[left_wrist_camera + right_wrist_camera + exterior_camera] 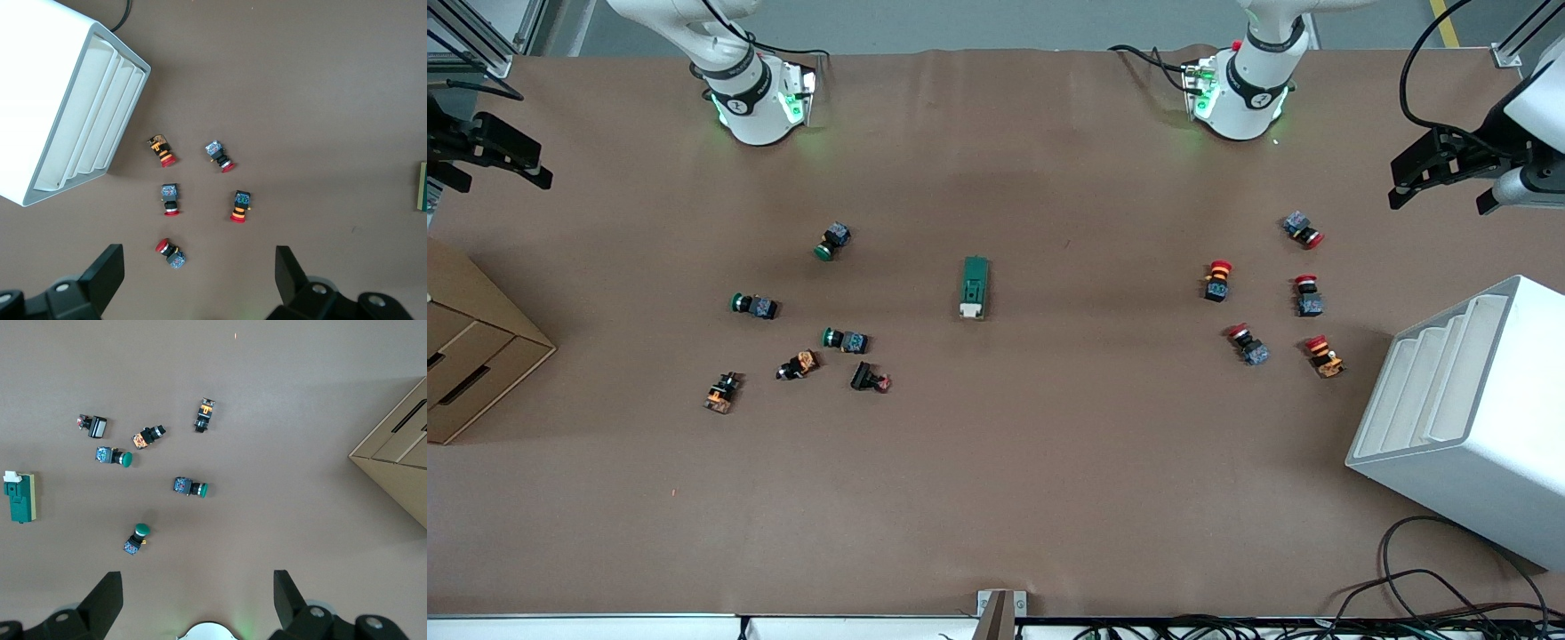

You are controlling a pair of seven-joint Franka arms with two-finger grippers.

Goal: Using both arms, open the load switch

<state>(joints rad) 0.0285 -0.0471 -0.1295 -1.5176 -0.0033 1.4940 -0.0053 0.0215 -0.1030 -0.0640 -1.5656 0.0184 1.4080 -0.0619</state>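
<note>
While both arms hang back at the ends of the table, the right gripper [489, 156] sits high over the end by the cardboard box [471, 356], its fingers [107, 600] spread wide and empty. Next come the green-capped push buttons [751, 305], then the load switch [975, 287] alone at mid-table, its white end toward the front camera. Past it lie the red mushroom buttons [1216, 279] and the white rack [1467, 418], with the left gripper [1440, 169] above them, also wide open and holding nothing. To do this well, one gripper should probably pin the green body while the other works the white piece. Which part actually moves is hard to make out, and the left wrist view cuts the switch off at its edge.
</note>
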